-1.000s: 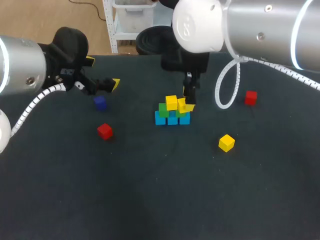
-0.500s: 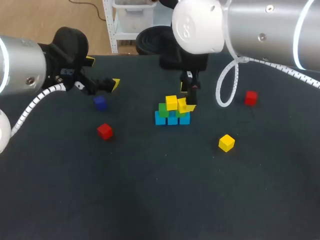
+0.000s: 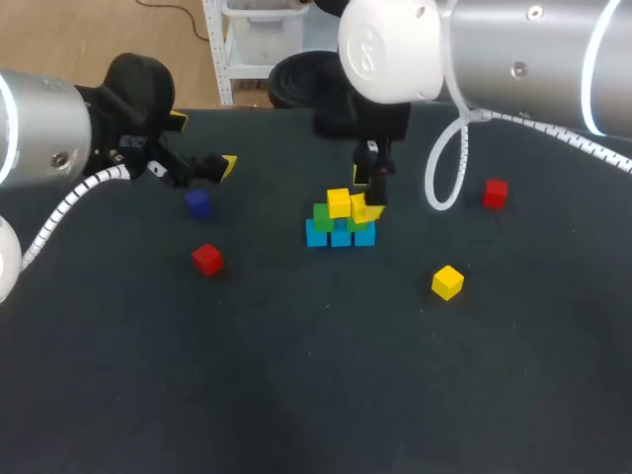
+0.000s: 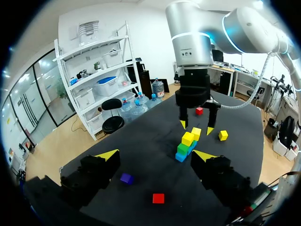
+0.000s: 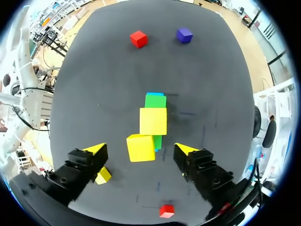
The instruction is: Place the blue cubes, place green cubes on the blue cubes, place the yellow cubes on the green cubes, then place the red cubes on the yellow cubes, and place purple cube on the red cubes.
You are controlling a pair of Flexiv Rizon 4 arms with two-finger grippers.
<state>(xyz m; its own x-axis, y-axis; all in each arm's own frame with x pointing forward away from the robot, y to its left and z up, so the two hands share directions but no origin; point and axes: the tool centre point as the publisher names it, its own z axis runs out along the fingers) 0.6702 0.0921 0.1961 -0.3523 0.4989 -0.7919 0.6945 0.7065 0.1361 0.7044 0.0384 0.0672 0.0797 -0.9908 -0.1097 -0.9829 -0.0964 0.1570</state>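
**Position of items.** The stack stands near the middle of the worktop (image 3: 296, 375). It has a bottom row of blue cubes (image 3: 341, 237), green cubes (image 3: 323, 215) on them, and two yellow cubes on top. The first yellow cube (image 5: 153, 120) sits square on the green. The second yellow cube (image 5: 141, 147) lies beside it, offset toward the end of the row and apparently a little askew. Four cubes are loose on the worktop, well apart from the stack: a spare yellow cube (image 3: 447, 282), a near red cube (image 3: 206, 259), a far red cube (image 3: 496, 194) and the purple cube (image 3: 197, 203).

**Hands.** The right hand (image 4: 195, 127) hangs directly over the stack. Its fingers are spread wide to either side of the second yellow cube and touch nothing. The left hand (image 4: 155, 157) is off to the side near the purple cube, fingers likewise apart and empty.

**Handling assessment.**
- The cubes look small, rigid and light, with flat faces and sharp edges (the material cannot be told).
- They should neither deform nor slip under a modest pinch.
- Being light, a cube is likely to shift at a glancing touch, and the stack with it.
- Each cube is best taken on two opposite side faces at about mid-height, with the fingers square to those faces.
- A cube should be lowered straight down onto the stack, and the fingers should open fully before the hand lifts away.
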